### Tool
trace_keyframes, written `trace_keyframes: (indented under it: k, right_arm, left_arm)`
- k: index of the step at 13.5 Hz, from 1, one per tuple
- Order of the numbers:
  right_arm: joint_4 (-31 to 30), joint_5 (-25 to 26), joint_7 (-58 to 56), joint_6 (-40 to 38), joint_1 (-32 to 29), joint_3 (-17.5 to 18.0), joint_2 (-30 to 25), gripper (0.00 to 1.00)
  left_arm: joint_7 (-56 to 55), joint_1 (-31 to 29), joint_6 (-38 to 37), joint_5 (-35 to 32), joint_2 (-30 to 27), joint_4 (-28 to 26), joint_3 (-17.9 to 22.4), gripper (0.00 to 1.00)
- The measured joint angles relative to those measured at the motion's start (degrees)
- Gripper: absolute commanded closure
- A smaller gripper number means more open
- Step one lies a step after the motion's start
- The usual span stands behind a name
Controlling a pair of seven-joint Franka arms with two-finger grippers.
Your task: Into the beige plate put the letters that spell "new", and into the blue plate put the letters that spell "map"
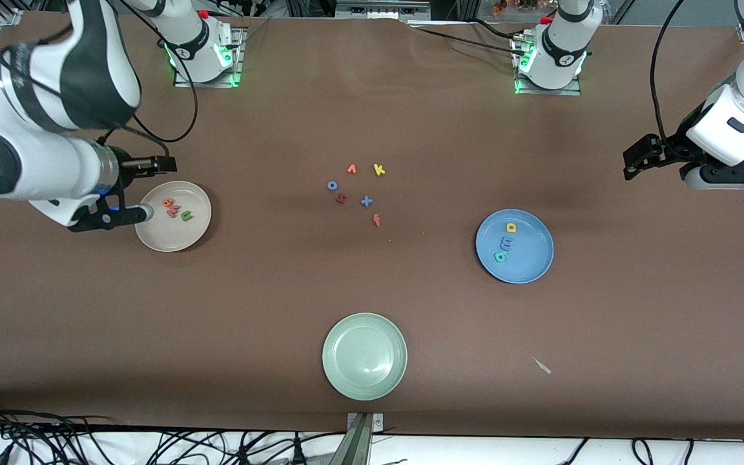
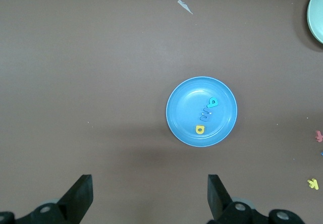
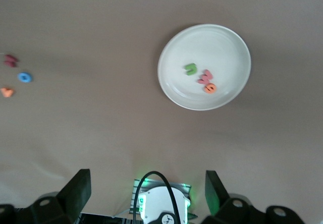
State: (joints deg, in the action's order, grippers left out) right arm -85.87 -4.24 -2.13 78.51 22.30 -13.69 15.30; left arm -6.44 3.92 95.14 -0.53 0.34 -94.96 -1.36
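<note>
Plates sit wide apart in the front view: the round cream-beige plate (image 1: 152,240) toward the right arm's end holds the orange foam "e" (image 1: 168,202), pinkish-red foam "w" (image 1: 173,210) and green foam "n" (image 1: 186,216); the round medium-blue plate (image 1: 530,268) toward the left arm's end holds the yellow foam "a" (image 1: 511,227), light blue foam "m" (image 1: 507,243) and teal foam "p" (image 1: 500,257). A pale green plate (image 1: 364,356) lies nearest the camera. Leftover small letters (image 1: 356,188) cluster mid-table, too tiny to read surely. The right gripper (image 1: 141,189) hangs at the beige plate's rim, fingers apart, nothing between them. The left gripper (image 1: 640,158) waits over bare table, partly cut off.

Left wrist view: its spread fingers (image 2: 81,196) show only as cropped tips, the blue plate well off.

Right wrist view: cropped, parted fingers (image 3: 214,191), the beige plate clear of them.
</note>
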Motion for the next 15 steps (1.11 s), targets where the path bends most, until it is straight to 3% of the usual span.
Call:
trace_keyframes:
  k: [2, 4, 7, 15]
  right_arm:
    - [-1.7, 2.0, 0.0, 2.0, -7.4, 7.6, -3.3, 0.0]
    - [-2.7, 4.6, -0.2, 4.3, -11.1, 10.6, -5.6, 0.0]
    - [-3.7, 8.1, -0.2, 6.6, -12.5, 11.6, -9.0, 0.0]
    - [-8.5, 8.1, 0.1, 10.3, -17.5, 13.3, -16.1, 0.0]
  left_arm:
    - [0.0, 0.0, 0.0, 0.0, 0.0, 0.0, 0.0, 0.0]
    - [0.0, 0.0, 0.0, 0.0, 0.0, 0.0, 0.0, 0.0]
    - [0.0, 0.0, 0.0, 0.0, 0.0, 0.0, -0.3, 0.0]
    - [0.0, 0.2, -0.2, 0.0, 0.0, 0.0, -0.5, 0.0]
